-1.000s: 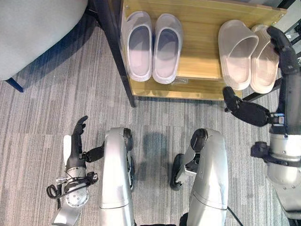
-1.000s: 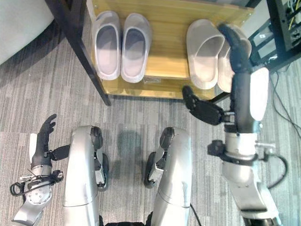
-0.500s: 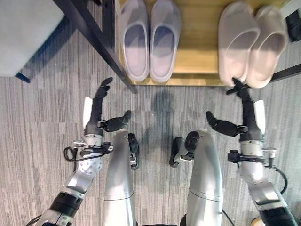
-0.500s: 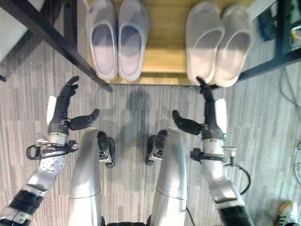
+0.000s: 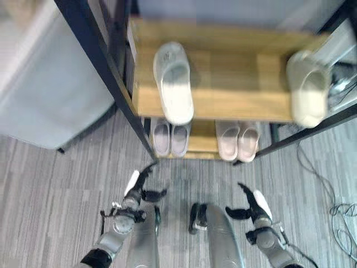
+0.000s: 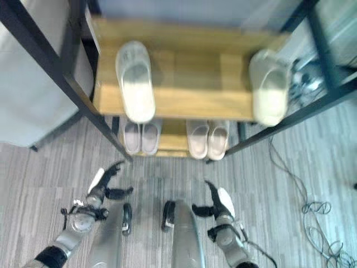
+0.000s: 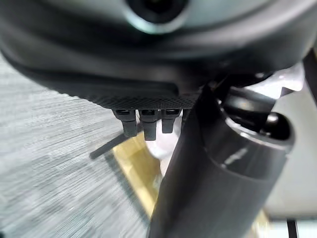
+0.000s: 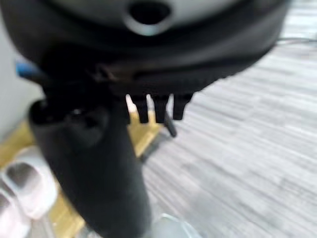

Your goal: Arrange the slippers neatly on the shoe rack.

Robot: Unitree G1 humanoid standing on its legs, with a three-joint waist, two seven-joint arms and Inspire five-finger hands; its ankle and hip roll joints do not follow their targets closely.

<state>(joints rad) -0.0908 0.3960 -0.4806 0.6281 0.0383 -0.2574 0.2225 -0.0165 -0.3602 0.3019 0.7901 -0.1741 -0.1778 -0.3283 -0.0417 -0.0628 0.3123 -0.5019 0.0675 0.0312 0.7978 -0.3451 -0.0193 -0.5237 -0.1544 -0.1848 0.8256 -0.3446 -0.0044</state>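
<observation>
Wooden shoe rack (image 5: 223,95) is carrying 2 pairs low at frame centre, 2 single slippers (image 5: 174,84) above; left hand (image 5: 139,187) and right hand (image 5: 252,204) are hanging released, holding nothing.

The robot's dark right hand (image 5: 249,205) has drawn back from the beige slippers (image 5: 238,140). It now hangs open over the floor.

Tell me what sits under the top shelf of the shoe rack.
Under the top shelf, a lower shelf holds two pairs of slippers side by side: one pair on the left, one on the right. Their far ends are covered by the top shelf.
</observation>
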